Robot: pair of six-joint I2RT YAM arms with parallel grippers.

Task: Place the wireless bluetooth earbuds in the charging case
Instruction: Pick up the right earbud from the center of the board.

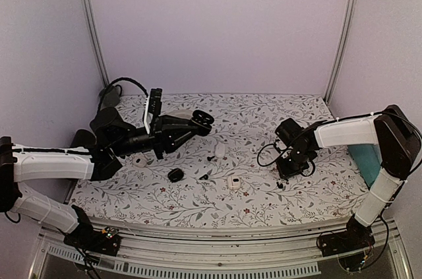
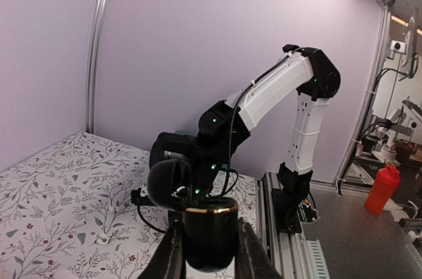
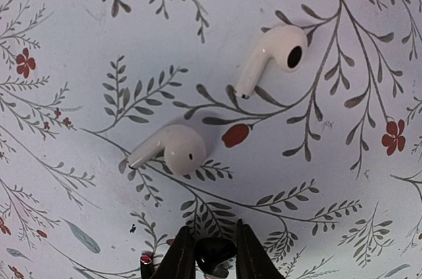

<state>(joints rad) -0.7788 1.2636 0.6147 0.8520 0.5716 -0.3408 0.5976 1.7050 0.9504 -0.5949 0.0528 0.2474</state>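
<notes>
My left gripper (image 2: 210,256) is shut on the black charging case (image 2: 210,233), held upright above the table. The case has a gold rim, and its lid (image 2: 168,183) is swung open to the left. From above, the left gripper (image 1: 201,121) hovers over the cloth's left half. My right gripper (image 3: 211,251) is down at the cloth, its fingers pressed on both sides of a glossy black earbud (image 3: 216,254). In the overhead view the right gripper (image 1: 292,172) sits low at the right. Another small black earbud (image 1: 204,177) lies mid-table.
Two white earbuds (image 3: 273,55) (image 3: 173,149) lie on the floral cloth just beyond my right fingers. A white case (image 1: 233,181), a second white item (image 1: 219,150) and a black rounded object (image 1: 175,175) sit mid-table. A teal object (image 1: 366,160) stands at the right edge.
</notes>
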